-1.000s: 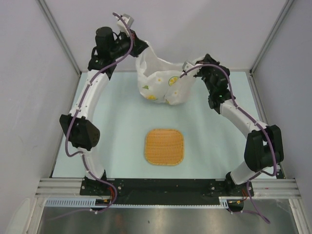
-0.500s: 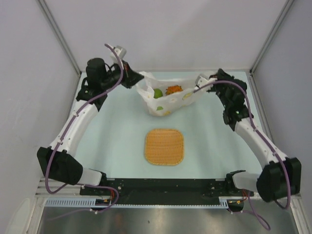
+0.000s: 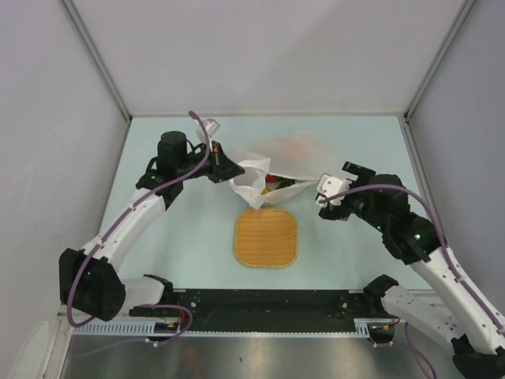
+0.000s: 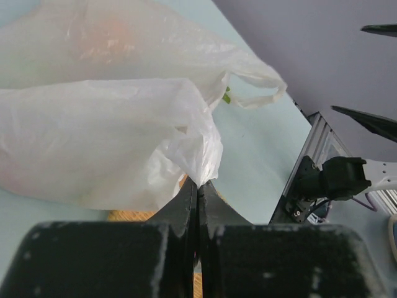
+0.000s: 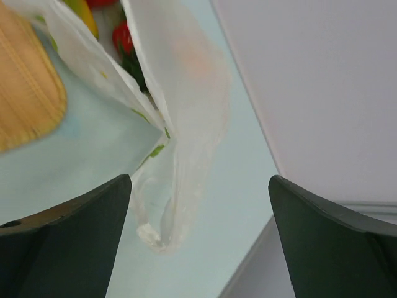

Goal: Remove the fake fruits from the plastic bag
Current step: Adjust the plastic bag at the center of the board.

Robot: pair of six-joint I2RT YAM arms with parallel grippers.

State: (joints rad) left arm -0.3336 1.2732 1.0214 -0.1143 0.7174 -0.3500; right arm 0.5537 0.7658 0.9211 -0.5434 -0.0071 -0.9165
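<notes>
Pale grey wall panels (image 3: 260, 55) close three sides around one light blue-green table (image 3: 181, 229). Two black-and-white arms reach inward. The left arm (image 3: 126, 229) bends forward from its base and the right arm (image 3: 442, 268) sits lower, elbow out to the side. One thin translucent white plastic bag (image 3: 288, 154) lies slumped mid-table, just beyond one flat woven orange mat (image 3: 266, 237). The left gripper (image 4: 198, 189) is pinched tight on a fold of the bag's edge. The right gripper (image 5: 200, 180) has its fingers spread wide, holding nothing, with the bag's handle loop (image 5: 158, 230) lying ahead of them. The fake fruits (image 5: 123, 37) are inside the bag's mouth. A red piece and a yellow piece show, but the full count cannot be told.
</notes>
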